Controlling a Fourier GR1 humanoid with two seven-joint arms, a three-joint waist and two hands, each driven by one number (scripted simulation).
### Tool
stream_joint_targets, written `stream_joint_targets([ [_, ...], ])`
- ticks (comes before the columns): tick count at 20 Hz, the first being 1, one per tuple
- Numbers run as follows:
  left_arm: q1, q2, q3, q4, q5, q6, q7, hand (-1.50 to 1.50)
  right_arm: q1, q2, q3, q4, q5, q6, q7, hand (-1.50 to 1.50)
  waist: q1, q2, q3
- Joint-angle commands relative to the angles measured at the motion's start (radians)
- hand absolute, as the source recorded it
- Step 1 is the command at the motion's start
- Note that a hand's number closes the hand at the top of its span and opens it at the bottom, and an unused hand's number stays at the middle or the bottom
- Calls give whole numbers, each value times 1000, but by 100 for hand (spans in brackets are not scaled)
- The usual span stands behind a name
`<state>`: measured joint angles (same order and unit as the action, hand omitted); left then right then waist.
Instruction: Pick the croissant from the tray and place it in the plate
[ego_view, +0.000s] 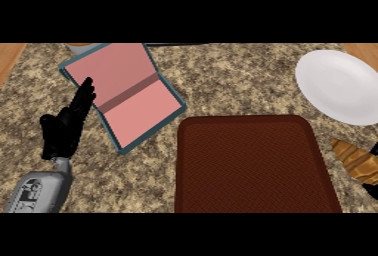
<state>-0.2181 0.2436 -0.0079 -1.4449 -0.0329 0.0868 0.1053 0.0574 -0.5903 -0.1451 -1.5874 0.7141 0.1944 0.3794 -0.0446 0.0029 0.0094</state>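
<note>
— Croissant (357, 160) off the tray (255, 165) yet?
— Yes. It's past the tray's right edge, at my right robot hand (372, 191); pinched or not, I cannot tell. It isn't on the plate (339, 85) yet.

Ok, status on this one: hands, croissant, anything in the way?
Left hand open, resting at left. Right hand barely in frame beside croissant, grip unclear. Croissant off tray, not yet on plate. Nothing between them.
</note>
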Motion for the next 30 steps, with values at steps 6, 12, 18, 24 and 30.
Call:
stream_joint_targets([
  [6,7,-14,-11,-2,0,-5,-21,0,-116,-246,-390,253,-248,-123,-522,150,24,-1,1],
  [12,-20,4,-12,-16,23,-48,13,0,-164,-327,-473,520,-363,-86,-929,150,62,4,-1],
  [18,-77,-42,-37,55,-25,-13,-16,0,-416,-394,-348,833,-320,21,-1008,150,84,9,-7],
  [24,-64,-21,-29,16,-3,-53,4,0,-629,-321,-247,1019,-220,-44,-1001,150,114,15,-6],
  [30,-42,-48,-45,-2,-29,-30,21,0,-736,-207,-163,1148,-122,-140,-1024,150,90,8,-7],
])
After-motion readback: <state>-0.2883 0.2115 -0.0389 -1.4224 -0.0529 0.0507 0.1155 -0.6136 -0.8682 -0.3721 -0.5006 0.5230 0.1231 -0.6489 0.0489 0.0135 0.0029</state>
